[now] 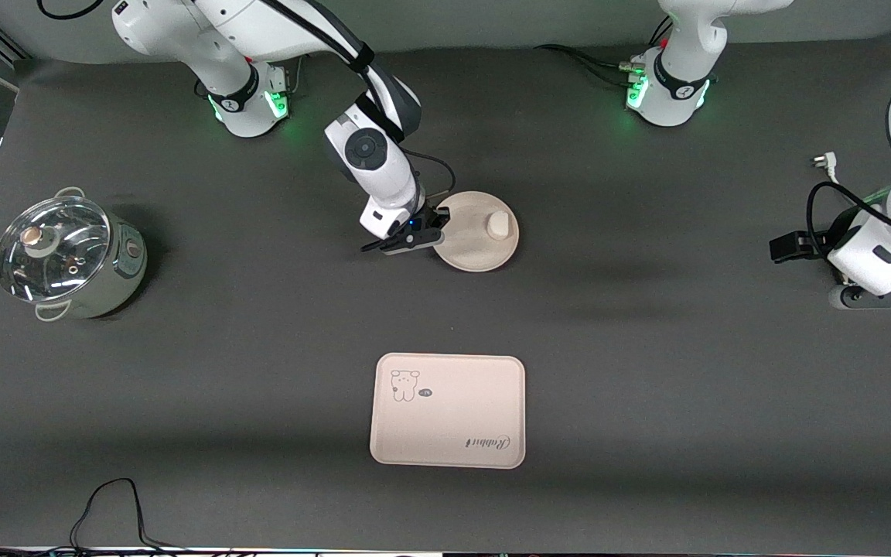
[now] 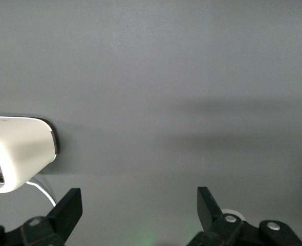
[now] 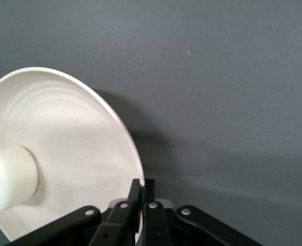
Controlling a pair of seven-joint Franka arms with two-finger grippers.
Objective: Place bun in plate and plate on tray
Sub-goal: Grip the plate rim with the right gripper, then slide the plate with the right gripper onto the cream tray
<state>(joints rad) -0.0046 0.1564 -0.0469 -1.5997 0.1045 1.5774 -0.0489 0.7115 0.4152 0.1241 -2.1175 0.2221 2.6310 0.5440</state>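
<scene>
The plate (image 1: 477,232) sits mid-table with the bun (image 1: 499,224) already on it, toward the left arm's side. The right gripper (image 1: 439,229) pinches the rim at the plate's right-arm edge, fingers nearly together. The tray (image 1: 448,411) lies well apart, straight toward the front camera. The left gripper (image 2: 139,207) waits spread wide, beside a toaster (image 2: 18,156).

Plate (image 1: 470,249) plain cream-beige; bun (image 1: 499,224) off-white. Tray (image 1: 448,411) cream-beige, bear drawing, cursive lettering. Table (image 1: 646,387) dark grey. Pot (image 1: 66,257) pale green, clear lid. Toaster (image 2: 18,151) cream.
</scene>
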